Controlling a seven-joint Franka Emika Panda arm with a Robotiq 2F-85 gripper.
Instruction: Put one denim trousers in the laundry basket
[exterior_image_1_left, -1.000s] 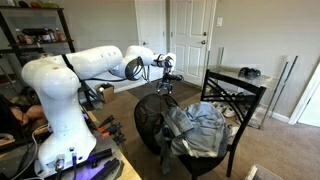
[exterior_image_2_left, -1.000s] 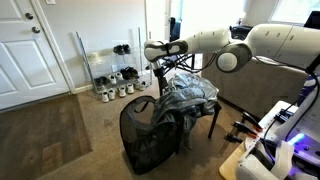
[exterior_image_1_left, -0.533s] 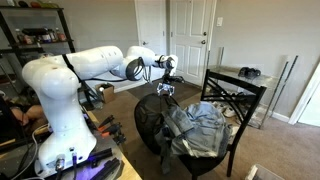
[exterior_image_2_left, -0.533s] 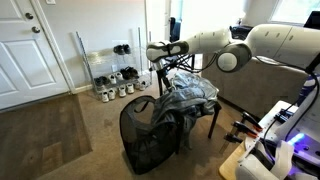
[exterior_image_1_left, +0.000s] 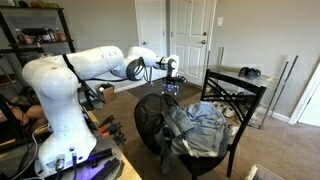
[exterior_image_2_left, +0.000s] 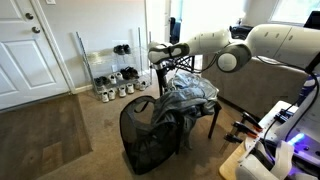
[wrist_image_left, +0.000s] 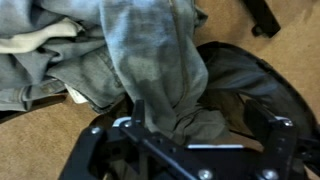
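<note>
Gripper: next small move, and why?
Probably lower straight down onto the denim trousers: the gripper hangs open above them, holding nothing, and the wrist view shows a leg right under the jaws, beside the laundry basket.

Soft matt faded-blue denim trousers (wrist_image_left: 150, 60); round black see-through mesh laundry basket (exterior_image_2_left: 140, 145); matt black metal lattice-backed chair (exterior_image_1_left: 232, 97); glossy white plastic robot arm (exterior_image_1_left: 55, 90).
</note>
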